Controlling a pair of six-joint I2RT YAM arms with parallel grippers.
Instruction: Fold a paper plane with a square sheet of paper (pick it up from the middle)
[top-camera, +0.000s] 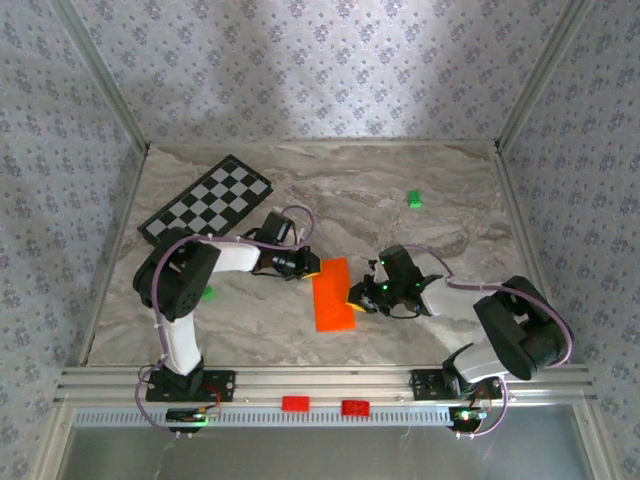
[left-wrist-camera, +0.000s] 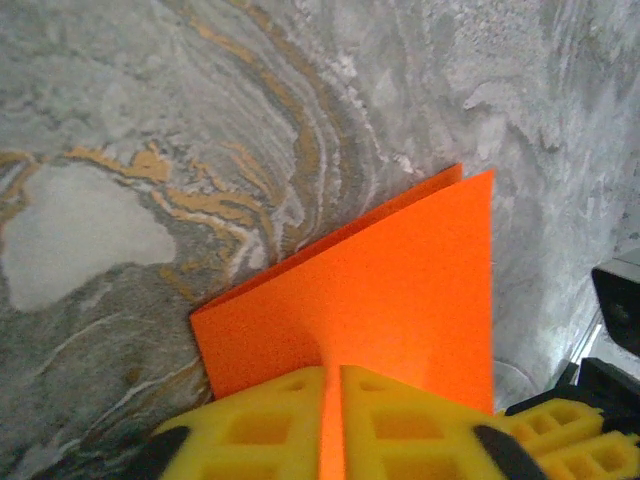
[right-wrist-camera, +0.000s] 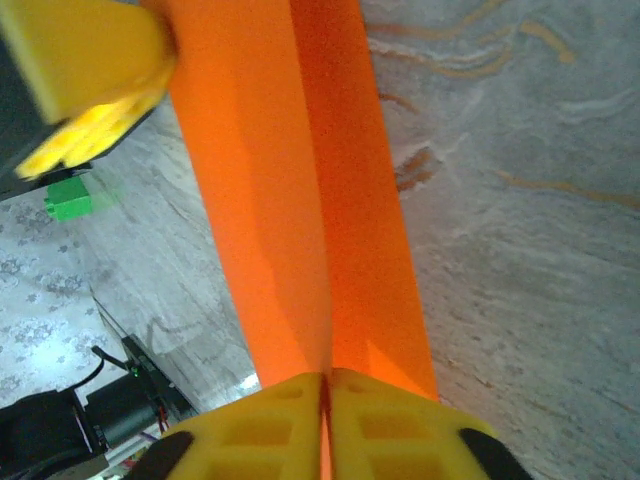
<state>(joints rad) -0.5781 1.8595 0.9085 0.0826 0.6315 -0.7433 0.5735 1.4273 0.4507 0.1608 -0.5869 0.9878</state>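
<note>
**A:** Centre frame, over the marble surface (top-camera: 420, 215), where's the square sheet of paper (top-camera: 333, 295)?

**B:** Folded double, a narrow orange rectangle. Its upper-left edge is pinched in the left end effector (top-camera: 308, 268); the right end effector (top-camera: 357, 297) is clamped on its right edge.

**A:** Handling?

**B:** Thin, light, floppy, I'd judge; grip edges beside the fold.

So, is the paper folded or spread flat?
Folded: the paper shows two layers, pinched by the left gripper and the right gripper.
</note>
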